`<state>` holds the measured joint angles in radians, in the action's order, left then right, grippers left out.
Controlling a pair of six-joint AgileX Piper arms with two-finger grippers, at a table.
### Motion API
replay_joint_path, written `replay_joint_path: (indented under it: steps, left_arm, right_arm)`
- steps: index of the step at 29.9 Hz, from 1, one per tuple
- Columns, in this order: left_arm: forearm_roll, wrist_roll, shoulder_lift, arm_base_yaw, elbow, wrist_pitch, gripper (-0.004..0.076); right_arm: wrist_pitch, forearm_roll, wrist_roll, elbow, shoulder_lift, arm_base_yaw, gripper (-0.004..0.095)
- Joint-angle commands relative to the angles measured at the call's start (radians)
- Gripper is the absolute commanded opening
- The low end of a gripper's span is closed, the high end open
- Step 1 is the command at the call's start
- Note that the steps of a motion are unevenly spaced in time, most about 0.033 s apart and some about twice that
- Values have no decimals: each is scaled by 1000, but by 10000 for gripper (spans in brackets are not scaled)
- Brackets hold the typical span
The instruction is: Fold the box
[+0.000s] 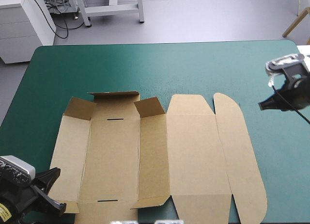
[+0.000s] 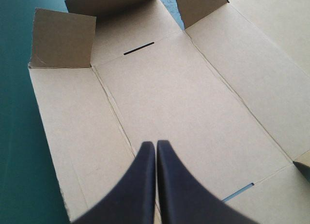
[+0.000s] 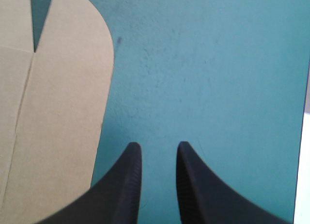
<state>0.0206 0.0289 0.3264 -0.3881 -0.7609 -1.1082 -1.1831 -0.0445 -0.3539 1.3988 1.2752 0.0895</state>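
The brown box [image 1: 155, 151] lies as a cut sheet on the teal-green cover, mostly flat. At its far end three small flaps stand partly raised, among them the left corner flap [image 2: 63, 40]. My left gripper [image 1: 56, 189] is at the sheet's near left corner. In the left wrist view this left gripper [image 2: 156, 147] is shut and empty, over the box's base panel [image 2: 193, 112]. My right gripper [image 1: 262, 106] hovers right of the box. In its own view the right gripper [image 3: 157, 149] is open over bare cover, beside the rounded lid flap [image 3: 63, 88].
Bare teal-green cover [image 1: 145, 64] stretches beyond the box to the far edge and along the right side. The table's right edge [image 3: 304, 136] runs close beside the right gripper. Two thin slots [image 1: 115, 120] cut the base panel.
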Motion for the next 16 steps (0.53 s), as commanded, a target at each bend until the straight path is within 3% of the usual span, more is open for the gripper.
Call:
replay_joint_path:
  steps: [1, 3, 16]
  left_arm:
    - [16, -12, 13, -1, -29, 40, -10]
    - [16, -12, 13, -1, -29, 36, -10]
    - [16, -12, 13, -1, -29, 34, -10]
  right_arm:
    - [76, 1, 61, -137, -181, 64, 69]
    - [87, 1, 92, -229, -258, 80, -22]
    - [80, 72, 210, -630, -663, 86, -19]
